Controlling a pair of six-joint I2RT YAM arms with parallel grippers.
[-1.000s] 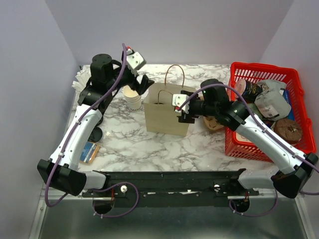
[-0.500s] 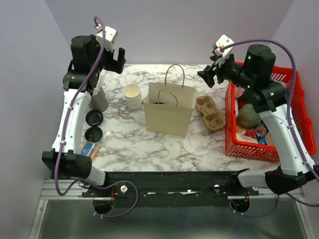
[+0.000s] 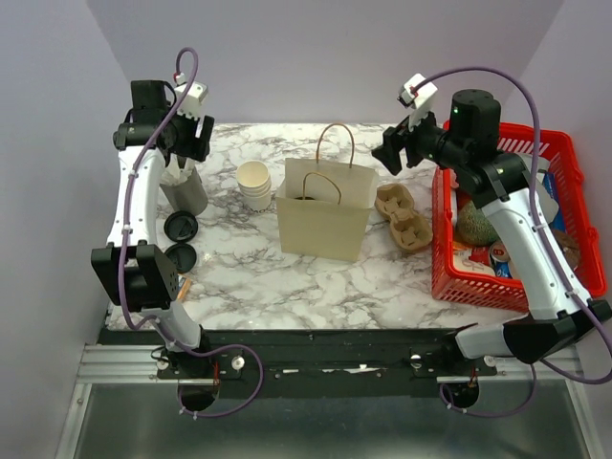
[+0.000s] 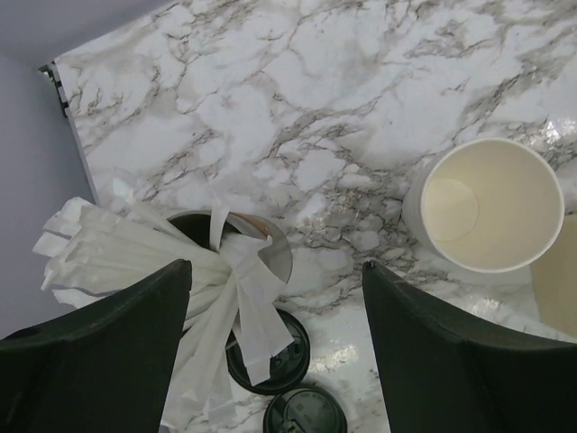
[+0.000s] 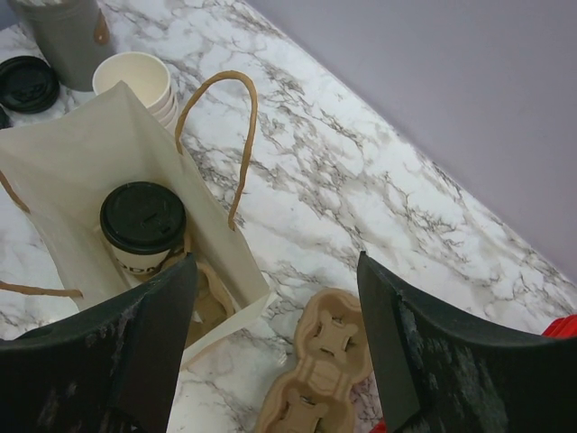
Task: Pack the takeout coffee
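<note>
Both sets of jaws stand wide with nothing between them: the left gripper [image 4: 275, 271] hangs over the far left corner, and the right gripper [image 5: 275, 262] looks down on the bag from high up. A second ago both arms were close in, the left by the cup stack and the right at the bag's mouth. Now the right has lifted, the left has come down, and both have swung out to the far corners, so I judge the placing is done and the left arm is reaching down to the straws.

Nearest me on the left lie two loose black lids [image 3: 180, 227], with a small blue and orange packet [image 3: 172, 289] just beside the arm. Mid-table stands the brown paper bag [image 3: 323, 225], upright, handles up. The takeout coffee [image 5: 142, 221] sits inside it, lid on, upright, against the left wall. Something brown and cardboard lies at its foot; I cannot tell what. Just right of the bag rests an empty cardboard cup carrier [image 3: 404, 218], and beyond that the red basket [image 3: 449, 277] holds a green rounded item and some cans. Farther back, the stack of lidless cups [image 3: 254, 184] stands empty, and a grey holder [image 3: 186, 191] is stuffed with paper-wrapped straws [image 4: 117, 262].
</note>
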